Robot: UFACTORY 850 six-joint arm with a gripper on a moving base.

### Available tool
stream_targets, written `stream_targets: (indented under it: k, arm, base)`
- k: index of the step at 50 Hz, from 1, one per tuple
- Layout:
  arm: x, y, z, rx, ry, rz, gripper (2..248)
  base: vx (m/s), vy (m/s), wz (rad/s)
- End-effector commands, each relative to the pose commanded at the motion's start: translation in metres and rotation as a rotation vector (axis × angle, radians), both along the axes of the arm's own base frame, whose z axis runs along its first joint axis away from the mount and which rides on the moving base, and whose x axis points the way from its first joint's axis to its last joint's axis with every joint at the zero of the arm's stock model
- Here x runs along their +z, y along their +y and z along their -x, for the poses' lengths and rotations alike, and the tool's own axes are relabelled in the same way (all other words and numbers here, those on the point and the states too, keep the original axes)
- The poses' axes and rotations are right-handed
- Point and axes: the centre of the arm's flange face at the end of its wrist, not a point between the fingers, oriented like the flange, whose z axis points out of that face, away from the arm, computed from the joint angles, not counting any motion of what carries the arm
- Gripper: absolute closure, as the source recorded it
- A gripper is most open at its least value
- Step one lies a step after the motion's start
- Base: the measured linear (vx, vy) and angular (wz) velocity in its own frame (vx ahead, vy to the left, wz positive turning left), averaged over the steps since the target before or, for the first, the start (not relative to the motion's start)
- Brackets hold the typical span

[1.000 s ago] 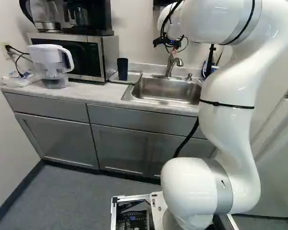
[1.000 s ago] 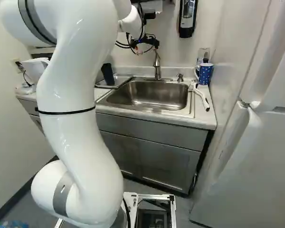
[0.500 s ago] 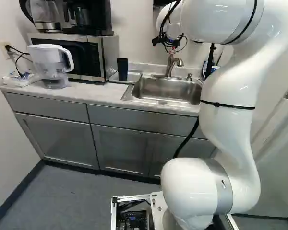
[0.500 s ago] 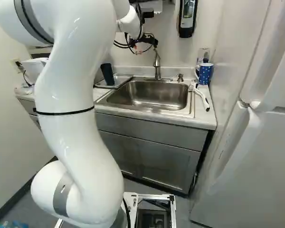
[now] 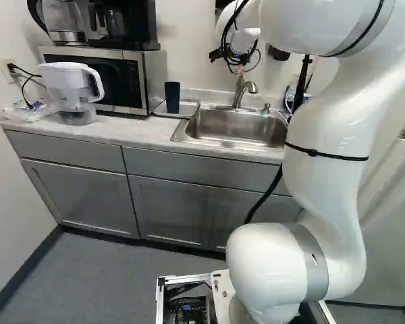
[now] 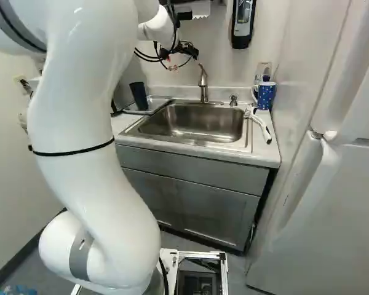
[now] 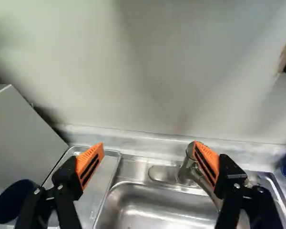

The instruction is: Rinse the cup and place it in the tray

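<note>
Treat the placing step as complete, or nearly so: find the cup [image 5: 172, 98] upright on the tray [image 6: 154, 106], towards its left and near edges, on the worktop [image 5: 108, 128] left of the sink [image 6: 190, 123]. Read the gripper [image 7: 148, 161] as released — fingers wide apart, nothing grasped, high over the far edge of the sink. Verify clearance at the faucet [image 7: 186, 167] (contact with one finger impossible to tell). Next, lift clear without snagging and withdraw; confirm the rinse separately, as no proof of it is visible. Compared with half a second ago, note the arm [image 5: 331, 182] drawn back towards the base — the wrist shifted slightly towards the tray side, the cup unmoved.
</note>
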Motion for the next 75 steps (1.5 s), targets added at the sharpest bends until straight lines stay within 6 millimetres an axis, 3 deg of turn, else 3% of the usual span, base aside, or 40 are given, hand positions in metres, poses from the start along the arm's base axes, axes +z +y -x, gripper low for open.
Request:
stream_targets:
  k: [18, 75]
  arm:
    - [-0.001, 0.006, 0.036, 0.008, 0.047, -0.004, 3]
    - [-0.015, 0.008, 0.122, 0.008, 0.25, -0.023, 3]
  base:
    - [0.0, 0.0, 0.0]
    - [0.0, 0.0, 0.0]
